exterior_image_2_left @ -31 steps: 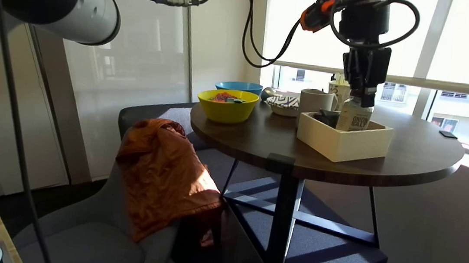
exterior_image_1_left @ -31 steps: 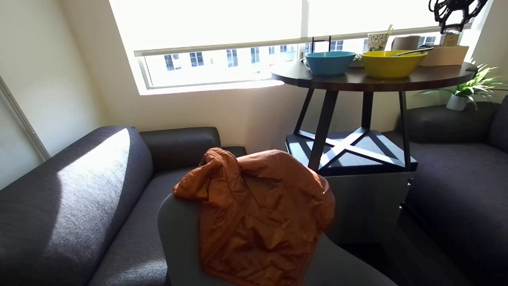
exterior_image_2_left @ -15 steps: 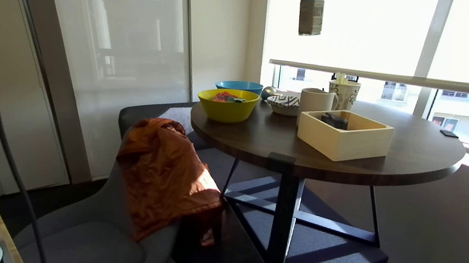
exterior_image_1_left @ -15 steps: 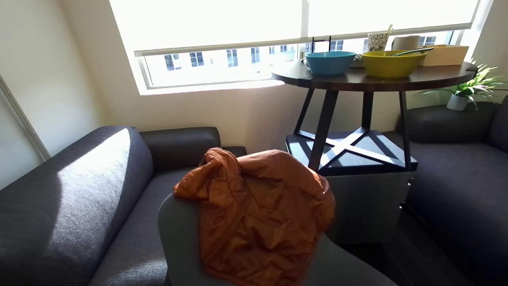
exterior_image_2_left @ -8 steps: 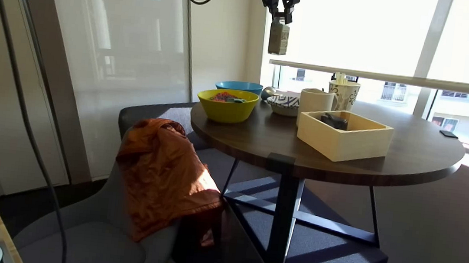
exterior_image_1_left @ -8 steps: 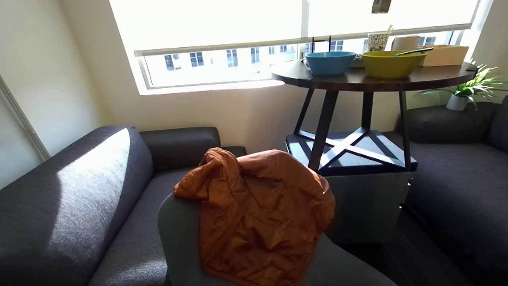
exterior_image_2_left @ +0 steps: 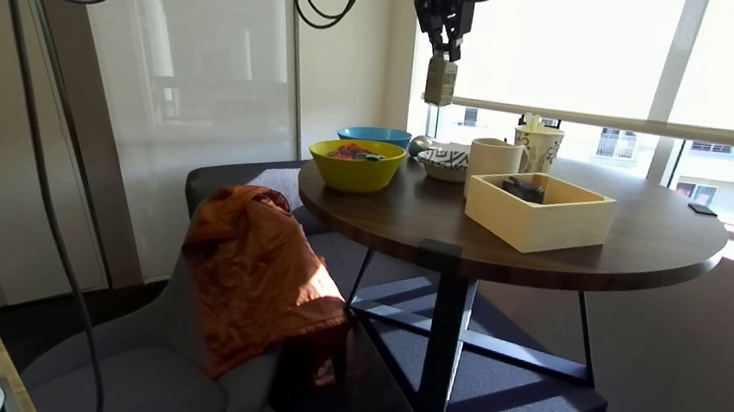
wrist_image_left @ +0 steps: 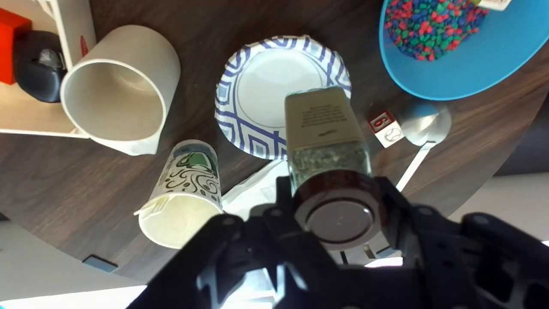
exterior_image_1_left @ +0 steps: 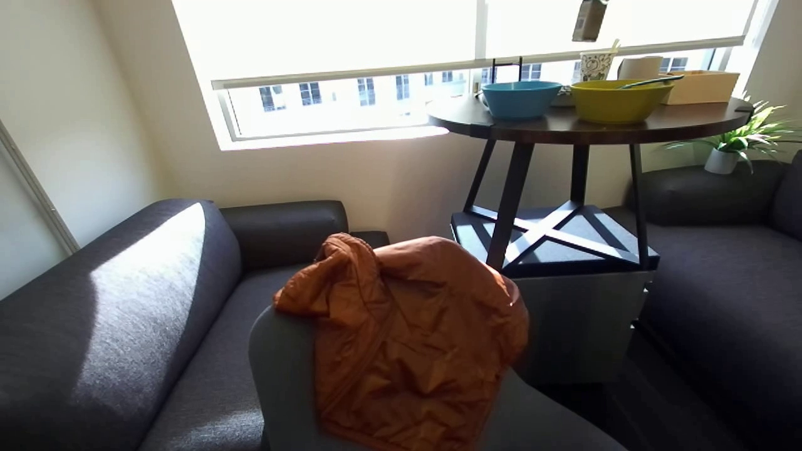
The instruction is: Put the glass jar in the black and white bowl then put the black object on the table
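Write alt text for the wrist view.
A gripper holds a glass jar by its lidded end, which partly hides a patterned bowl below. Nearby on the dark table are a mug, a patterned cup and a blue bowl; a black object sits in a box, upper left.

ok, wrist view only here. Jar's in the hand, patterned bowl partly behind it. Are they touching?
Observer: No. In an exterior view the jar hangs higher than the patterned bowl, with a clear gap between them.
Operator: Any bowl outside my frame?
Observer: A yellow bowl, on the table.
Operator: Anything beside the table?
Observer: A chair with an orange jacket draped over its back.
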